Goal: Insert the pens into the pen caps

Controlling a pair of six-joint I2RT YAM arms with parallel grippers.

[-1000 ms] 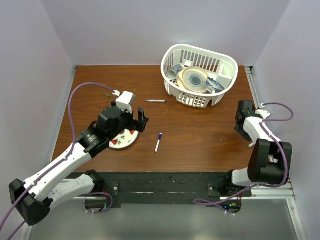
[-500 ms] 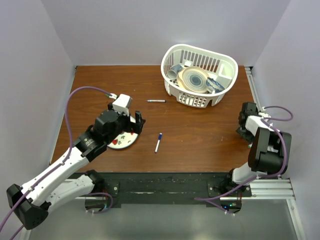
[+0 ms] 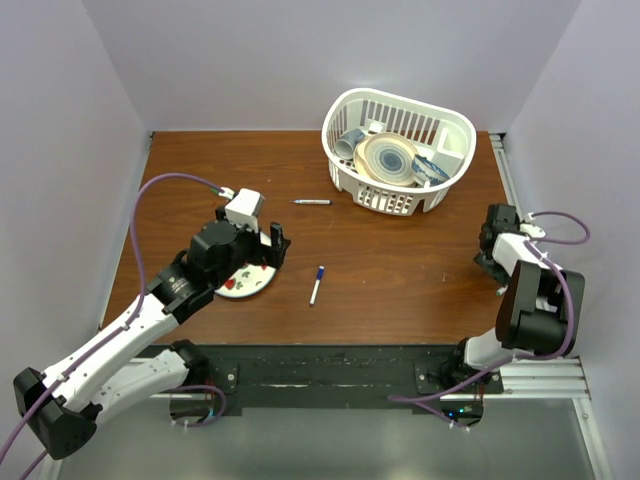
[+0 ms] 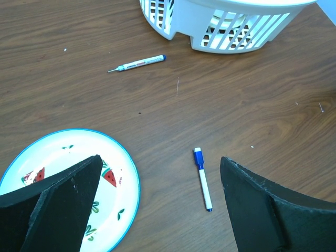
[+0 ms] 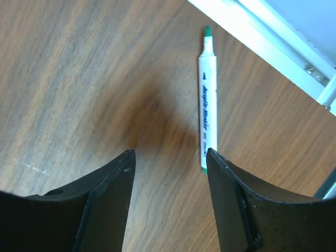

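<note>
A white pen (image 4: 203, 181) with a blue cap (image 4: 198, 156) on its far end lies on the table between my open left gripper's (image 4: 163, 210) fingers, well below them; it also shows in the top view (image 3: 316, 285). A second thin pen (image 4: 137, 64), bare-tipped, lies farther back (image 3: 312, 202). A white pen with a bare green tip (image 5: 208, 100) lies just beyond my open right gripper (image 5: 168, 173), its near end by the right finger (image 5: 247, 210). In the top view the left gripper (image 3: 278, 243) hovers by the plate and the right gripper (image 3: 489, 245) is near the right edge. A loose green cap shows behind the left gripper's cable.
A white plate with watermelon print and a blue rim (image 4: 128, 181) lies under the left finger (image 3: 245, 282). A white slotted basket (image 3: 441, 186) with dishes stands at the back right (image 4: 231, 31). A metal rail (image 5: 273, 37) runs along the table's right edge, close to the green pen.
The left arm has drawn back a little toward the near left over the plate. The right gripper has shifted slightly right toward the table edge. The pens have not moved.
</note>
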